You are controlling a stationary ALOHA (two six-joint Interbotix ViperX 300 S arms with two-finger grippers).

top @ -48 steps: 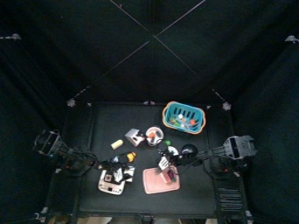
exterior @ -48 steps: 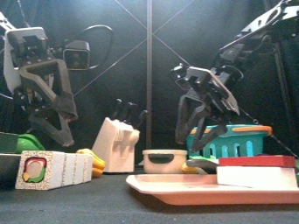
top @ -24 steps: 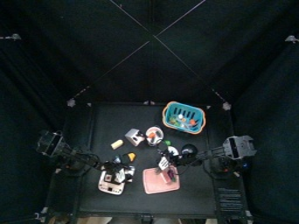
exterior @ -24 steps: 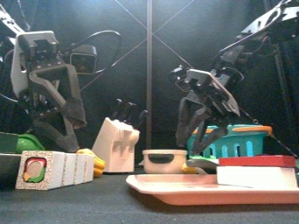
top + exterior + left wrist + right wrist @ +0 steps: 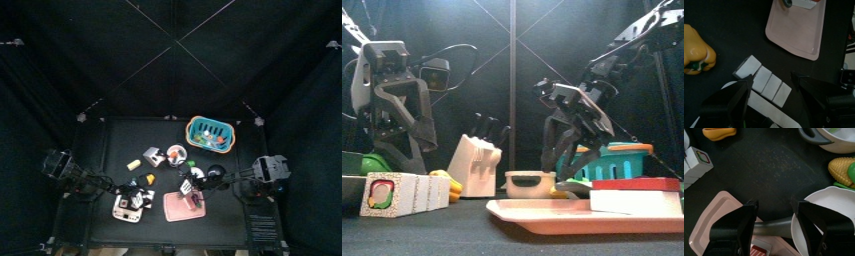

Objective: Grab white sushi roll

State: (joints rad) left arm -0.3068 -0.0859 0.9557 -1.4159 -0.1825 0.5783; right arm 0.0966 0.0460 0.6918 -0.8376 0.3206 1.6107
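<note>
A: Where do we find the white sushi roll (image 5: 836, 217)?

B: We see it in the right wrist view as a row of white blocks, well to one side of the right gripper (image 5: 776, 205). It lies outside the jaws, not between them.

A: And how do those jaws stand?

B: Apart. We see the grey handle of a white pan in the gap, and they grip nothing that we can make out.

A: What else lies around the pan?

B: The pink tray (image 5: 714, 225) is on the far side of the gripper from the pan. A corn cob (image 5: 841, 170) is near the pan, with a white bowl (image 5: 827, 143) beyond the cob.

A: What about the left gripper (image 5: 771, 84)?

B: We see its 2 jaws spread wide above the row of white blocks (image 5: 765, 82), without closing on them. In that view a yellow pepper (image 5: 697, 50) lies to one side and the pink tray is further off.

A: And from above?

B: Both arms reach toward the table's front half. The teal basket (image 5: 210, 132) stands well apart at the back.
</note>
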